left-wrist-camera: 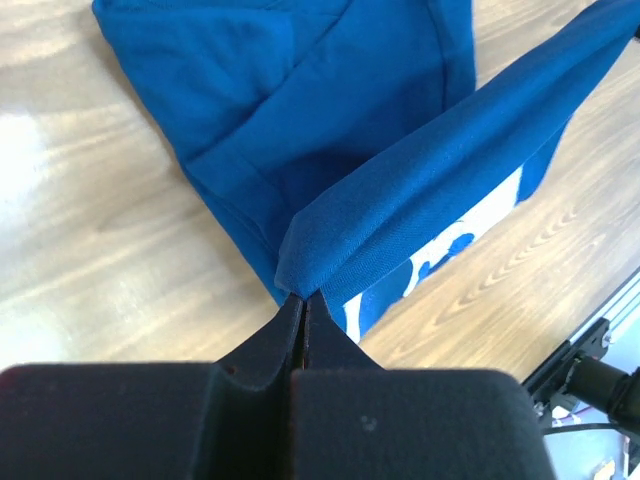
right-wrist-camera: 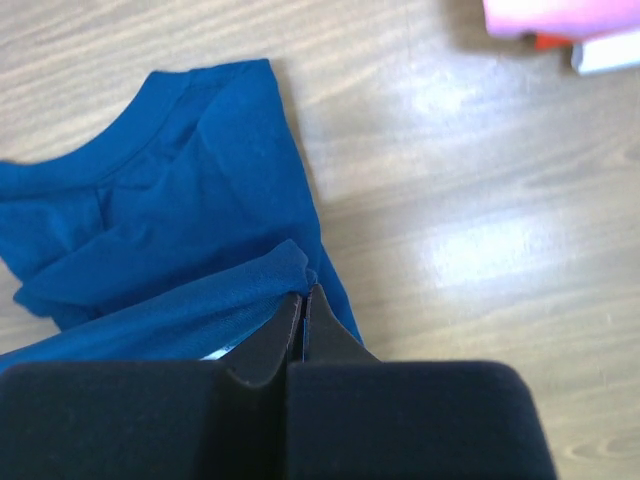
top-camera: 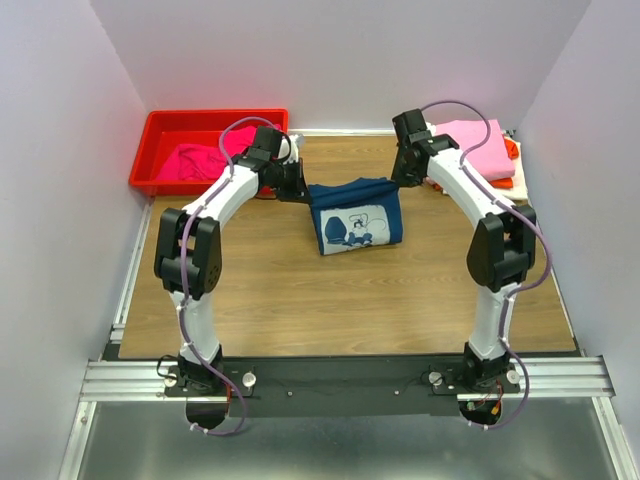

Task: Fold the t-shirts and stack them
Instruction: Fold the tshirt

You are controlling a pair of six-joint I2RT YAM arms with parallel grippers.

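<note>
Jaws of the left gripper and right gripper each pinch one end of a raised edge of the navy t-shirt, which otherwise lies mid-table, so move both ends level, together and taut for a square fold.

Left arm: white links, black joint housings.
Right arm: same white-and-black build.
Cables: thin, purple, along both arms.
Bases: black, lower frame.
Fingers: matte black, tapered.
</note>
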